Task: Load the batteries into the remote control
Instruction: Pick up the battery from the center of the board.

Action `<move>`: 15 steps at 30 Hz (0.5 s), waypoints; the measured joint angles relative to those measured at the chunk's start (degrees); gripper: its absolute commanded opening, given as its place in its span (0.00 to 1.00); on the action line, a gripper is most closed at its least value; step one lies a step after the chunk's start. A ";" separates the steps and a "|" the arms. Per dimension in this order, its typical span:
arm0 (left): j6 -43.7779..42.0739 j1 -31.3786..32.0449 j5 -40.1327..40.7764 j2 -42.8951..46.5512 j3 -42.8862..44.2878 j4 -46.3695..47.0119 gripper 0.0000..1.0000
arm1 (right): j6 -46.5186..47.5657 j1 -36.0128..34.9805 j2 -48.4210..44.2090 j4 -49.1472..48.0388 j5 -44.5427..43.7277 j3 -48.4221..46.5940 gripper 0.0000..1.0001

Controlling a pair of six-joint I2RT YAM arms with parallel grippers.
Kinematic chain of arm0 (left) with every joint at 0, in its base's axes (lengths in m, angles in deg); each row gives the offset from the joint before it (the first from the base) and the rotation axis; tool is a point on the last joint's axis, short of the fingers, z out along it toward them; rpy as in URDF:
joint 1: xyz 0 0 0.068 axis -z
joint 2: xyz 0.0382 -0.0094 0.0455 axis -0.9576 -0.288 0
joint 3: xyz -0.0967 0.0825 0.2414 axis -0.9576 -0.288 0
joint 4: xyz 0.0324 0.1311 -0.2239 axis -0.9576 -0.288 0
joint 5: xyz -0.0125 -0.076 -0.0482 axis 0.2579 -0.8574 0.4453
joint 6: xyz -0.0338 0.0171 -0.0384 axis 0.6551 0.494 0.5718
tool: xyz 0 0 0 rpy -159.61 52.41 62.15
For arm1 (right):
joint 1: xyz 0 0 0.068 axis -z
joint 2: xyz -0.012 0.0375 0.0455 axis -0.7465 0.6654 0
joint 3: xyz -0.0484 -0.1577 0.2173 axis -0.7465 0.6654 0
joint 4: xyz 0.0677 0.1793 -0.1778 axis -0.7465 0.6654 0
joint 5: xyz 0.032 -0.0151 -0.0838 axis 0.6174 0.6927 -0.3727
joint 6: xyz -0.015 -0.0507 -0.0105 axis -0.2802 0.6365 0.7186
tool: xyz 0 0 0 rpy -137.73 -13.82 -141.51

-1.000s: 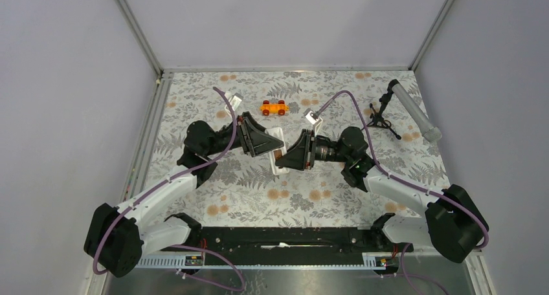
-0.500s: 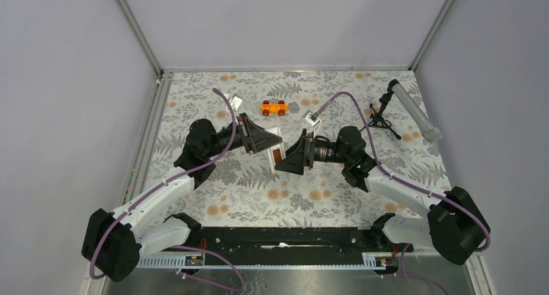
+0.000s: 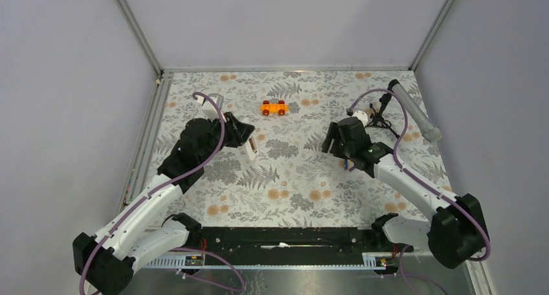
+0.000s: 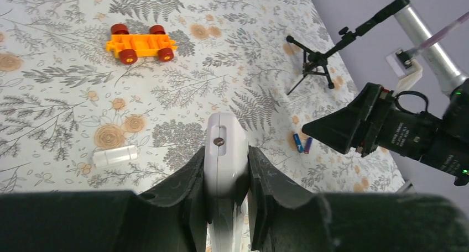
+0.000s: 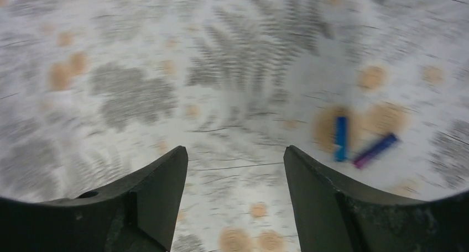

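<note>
My left gripper (image 3: 245,138) is shut on the white remote control (image 3: 252,151) and holds it above the table's left middle. In the left wrist view the remote (image 4: 224,131) stands edge-on between the fingers (image 4: 191,177), with a small dark hole near its tip. The two batteries, one blue (image 4: 298,142) and one purple (image 4: 307,145), lie side by side on the cloth to the right. My right gripper (image 3: 331,142) is open and empty, just left of them. Its blurred wrist view shows the blue battery (image 5: 341,137) and the purple one (image 5: 376,150) beyond its right finger (image 5: 309,180).
An orange toy car (image 3: 274,107) sits at the back centre. A grey tube on a black tripod (image 3: 414,110) stands at the back right. A small white oblong piece (image 4: 114,155) lies on the cloth left of the remote.
The two grippers met over the table's middle; now they are apart. The left has drawn back left with the remote. The right has swung right and tipped down near the batteries.
</note>
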 measured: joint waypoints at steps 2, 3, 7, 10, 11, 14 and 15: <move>-0.31 0.00 0.87 0.00 0.00 -0.61 0.00 | 0.11 2.93 1.73 3.48 -3.32 0.92 0.67; -0.42 0.00 0.96 0.00 0.00 -0.92 0.00 | 0.22 4.42 2.32 4.79 -4.59 1.49 0.66; -0.50 0.00 0.81 0.00 -0.02 -1.40 0.00 | 1.42 8.52 4.94 7.30 -6.97 2.21 0.65; -0.48 0.00 0.44 -0.04 -0.02 -1.36 0.00 | 2.34 10.05 7.69 6.99 -6.64 2.19 0.65; -0.48 0.00 0.26 -0.07 -0.02 -1.36 0.00 | 2.51 10.38 8.87 6.95 -6.36 2.19 0.65; -0.48 0.00 -0.04 -0.13 -0.02 -1.33 0.00 | 2.89 10.78 12.35 6.93 -5.53 2.01 0.61; -0.46 0.00 -0.22 -0.15 -0.04 -1.31 0.00 | 3.08 10.84 13.81 6.97 -5.42 1.75 0.59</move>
